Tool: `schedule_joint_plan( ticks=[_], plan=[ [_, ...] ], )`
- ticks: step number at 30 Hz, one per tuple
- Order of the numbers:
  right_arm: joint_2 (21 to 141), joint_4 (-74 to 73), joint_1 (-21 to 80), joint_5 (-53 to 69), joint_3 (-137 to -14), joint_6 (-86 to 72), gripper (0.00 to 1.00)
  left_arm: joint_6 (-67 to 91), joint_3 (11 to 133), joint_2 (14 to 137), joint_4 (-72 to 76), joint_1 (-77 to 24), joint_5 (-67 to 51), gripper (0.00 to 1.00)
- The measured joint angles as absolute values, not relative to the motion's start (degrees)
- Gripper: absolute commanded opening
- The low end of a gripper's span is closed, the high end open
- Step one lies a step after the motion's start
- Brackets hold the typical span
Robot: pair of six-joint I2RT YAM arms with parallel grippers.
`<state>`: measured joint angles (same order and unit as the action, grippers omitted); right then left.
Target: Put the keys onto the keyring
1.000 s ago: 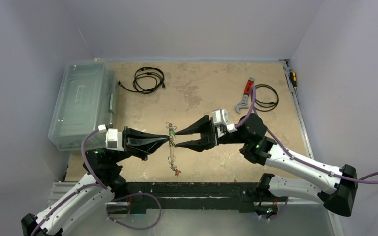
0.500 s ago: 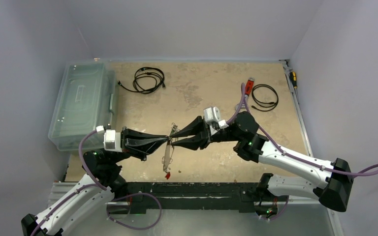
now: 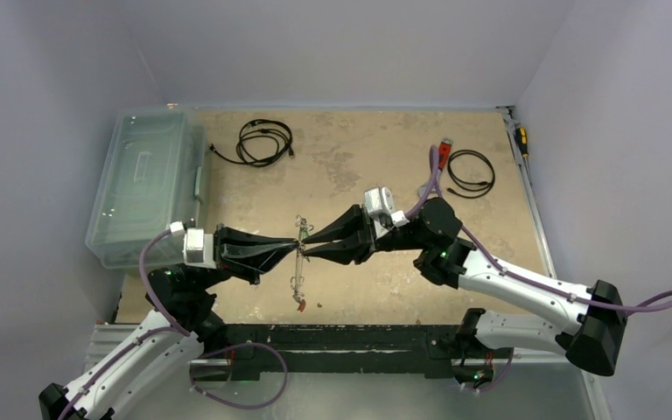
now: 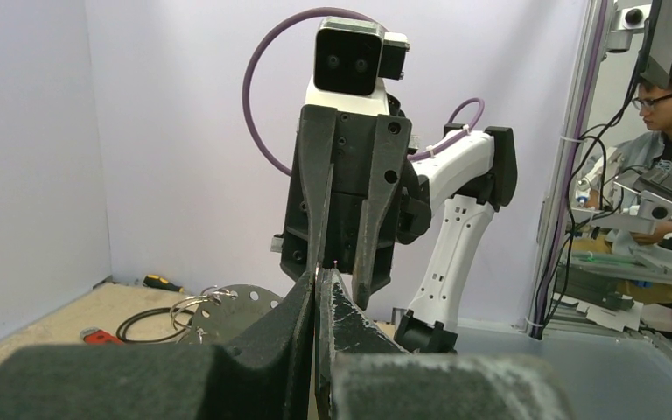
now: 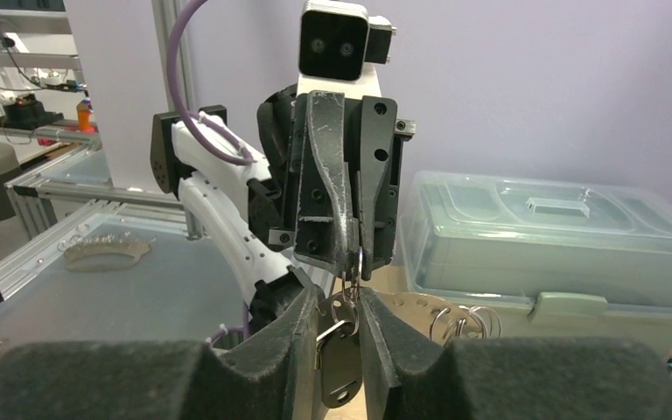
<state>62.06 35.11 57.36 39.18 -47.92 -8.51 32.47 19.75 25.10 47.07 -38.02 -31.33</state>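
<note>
Soft, even light from above fills the overhead view; the tabletop (image 3: 359, 166) is bright, with faint shadows beneath the arms (image 3: 507, 284). Wrist views are sharp at mid-distance, but the nearest pads (image 4: 140, 385) along the bottom edge look blurred, probably out of focus.

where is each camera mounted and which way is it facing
top: above and behind the arms, looking down on the table; both arms show, left claw and right claw meeting at the keyring.
left wrist: on the left arm, looking across at the right claw; its own claw at the bottom.
right wrist: on the right arm, looking across at the left claw and bin; its own claw flanks the keys.
shared: the wrist views face each other.
</note>
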Motion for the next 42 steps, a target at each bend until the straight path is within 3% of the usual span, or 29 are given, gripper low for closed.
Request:
schedule_joint_plan(
  ticks=[6,13,18,22,27,35,42],
  plan=[
    [63.7,36.2,57.4,39.5,-48.2,-9.5,0.21,32.6,19.7,25.1,47.2,-37.6,-31.7,0.00],
    [64.5,37.4,57.4,39.6,-48.3,-10.3,0.00,33.5,19.7,25.1,47.2,-37.1,-32.0,0.00],
    [64.5,37.7,57.3,39.6,-48.3,-10.5,0.00,33.4,19.9,24.9,46.4,-37.1,-32.2,0.00],
    [64.5,35.1,57.1,39.6,-48.9,-9.7,0.00,29.1,23.4,23.6,36.5,-37.0,-32.1,0.34],
    [63.9,19.6,57.3,39.3,-54.8,-2.9,0.00,20.4,31.3,23.5,18.7,-36.8,-31.3,0.49],
    [62.8,-10.3,57.4,35.2,-67.5,11.9,0.00,10.2,35.9,23.0,1.3,-36.8,-34.3,0.47],
    [65.4,-28.3,57.4,32.2,-73.8,18.1,0.00,9.8,34.2,25.9,4.2,-37.0,-41.1,0.38]
  ],
)
